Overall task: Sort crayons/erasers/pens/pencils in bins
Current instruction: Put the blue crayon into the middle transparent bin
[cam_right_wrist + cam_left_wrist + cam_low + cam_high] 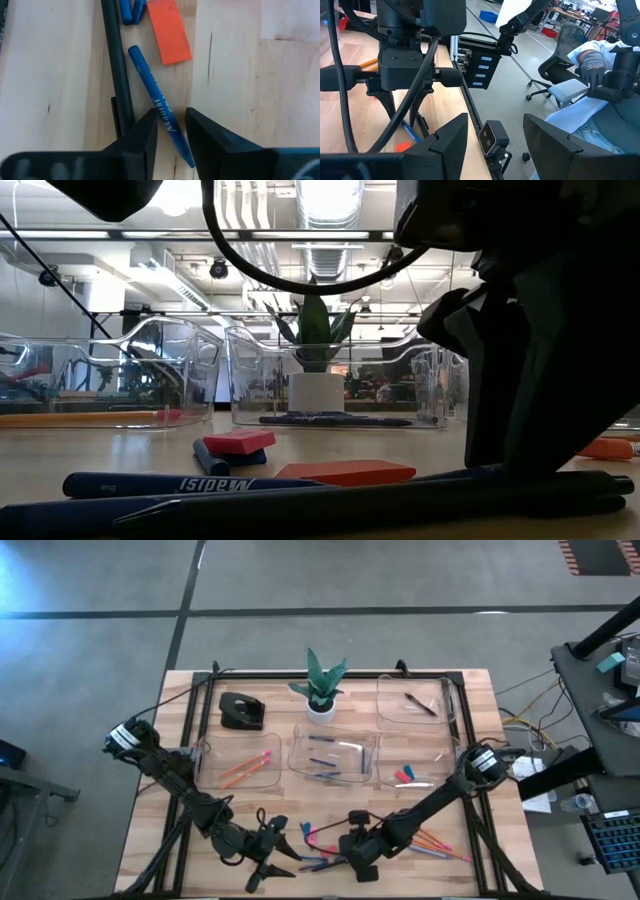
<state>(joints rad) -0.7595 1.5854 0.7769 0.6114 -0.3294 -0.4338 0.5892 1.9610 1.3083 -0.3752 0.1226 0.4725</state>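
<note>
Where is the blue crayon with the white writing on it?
The blue crayon lies flat on the wooden table near its front edge, between the right gripper's jaws, beside a black pen and an orange eraser.

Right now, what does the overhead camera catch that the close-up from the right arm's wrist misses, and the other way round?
Only the overhead view shows the four bins, the plant, the orange pencils in a bin and the left tool. Only the right wrist view shows the white lettering on the blue crayon between the right tool's fingers. Both show that tool over the loose pile on the wooden table.
</note>
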